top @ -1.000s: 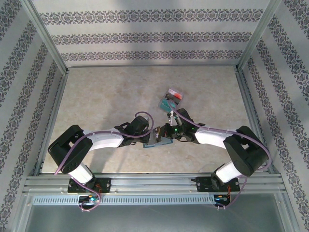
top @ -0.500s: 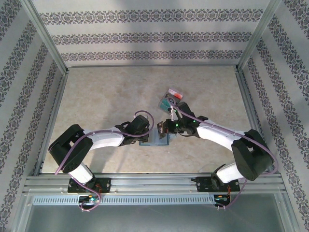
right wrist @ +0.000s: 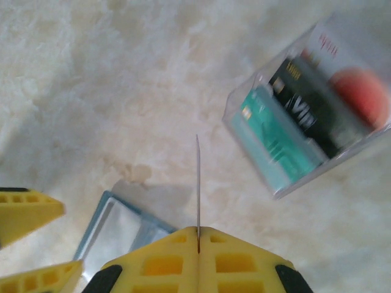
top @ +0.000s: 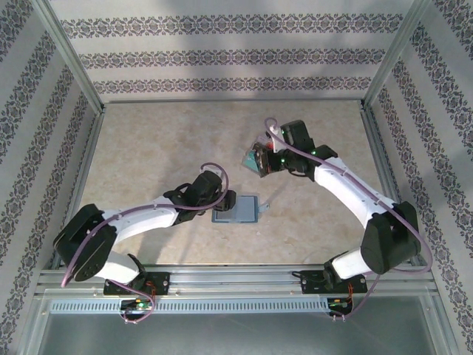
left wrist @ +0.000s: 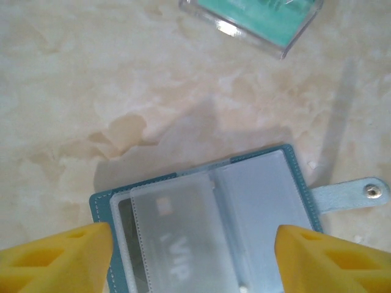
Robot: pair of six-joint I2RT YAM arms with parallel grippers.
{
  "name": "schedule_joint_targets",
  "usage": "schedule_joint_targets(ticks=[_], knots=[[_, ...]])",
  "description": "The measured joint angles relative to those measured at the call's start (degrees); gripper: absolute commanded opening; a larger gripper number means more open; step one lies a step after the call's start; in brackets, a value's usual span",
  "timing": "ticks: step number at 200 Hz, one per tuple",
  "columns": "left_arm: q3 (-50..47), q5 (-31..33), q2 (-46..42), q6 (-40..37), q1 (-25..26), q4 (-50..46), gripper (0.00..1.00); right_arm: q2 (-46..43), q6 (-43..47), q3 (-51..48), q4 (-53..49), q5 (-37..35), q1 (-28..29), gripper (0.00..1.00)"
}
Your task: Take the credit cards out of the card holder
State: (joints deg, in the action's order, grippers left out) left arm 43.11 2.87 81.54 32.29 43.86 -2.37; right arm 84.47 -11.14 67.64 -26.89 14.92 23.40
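The card holder [top: 236,209] lies open and flat on the table, blue-grey with clear sleeves and a strap tab [left wrist: 348,194] on its right. A pale card marked VIP [left wrist: 174,244] sits in its left sleeve. My left gripper [left wrist: 195,268] stands open just above it, one yellow finger on each side [top: 220,202]. My right gripper [right wrist: 197,244] is shut on a thin credit card [right wrist: 197,183], seen edge-on, up near a clear box [top: 259,157]. That box [right wrist: 308,116] holds teal, black and white-red cards.
The clear box's corner [left wrist: 253,21] lies just beyond the card holder [right wrist: 116,235]. Patterned walls and metal rails [top: 236,277] bound the marbled table on every side. Bare table stretches to the far left [top: 148,140] and the right [top: 332,222].
My right gripper has pulled a card away from the card holder and carried it up and right to the clear box. The holder now lies flat, and the left arm has shifted slightly.
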Motion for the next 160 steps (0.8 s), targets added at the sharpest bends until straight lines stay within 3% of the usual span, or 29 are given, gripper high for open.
schedule_joint_targets(ticks=[7, 66, 160], knots=[[-0.3, 0.5, -1.1, 0.1, 0.0, 0.0, 1.00, 1.0, 1.6, 1.8, -0.8, -0.2, -0.5, 0.02], [-3.1, 6.3, -8.0, -0.2, -0.1, -1.6, 0.99, 12.2, 14.8, 14.0, -7.2, -2.8, -1.9, 0.01], [-5.1, 11.6, -10.8, -0.4, -0.5, -3.8, 0.99, 21.7, 30.7, 22.6, -10.2, -7.6, -1.9, 0.00]])
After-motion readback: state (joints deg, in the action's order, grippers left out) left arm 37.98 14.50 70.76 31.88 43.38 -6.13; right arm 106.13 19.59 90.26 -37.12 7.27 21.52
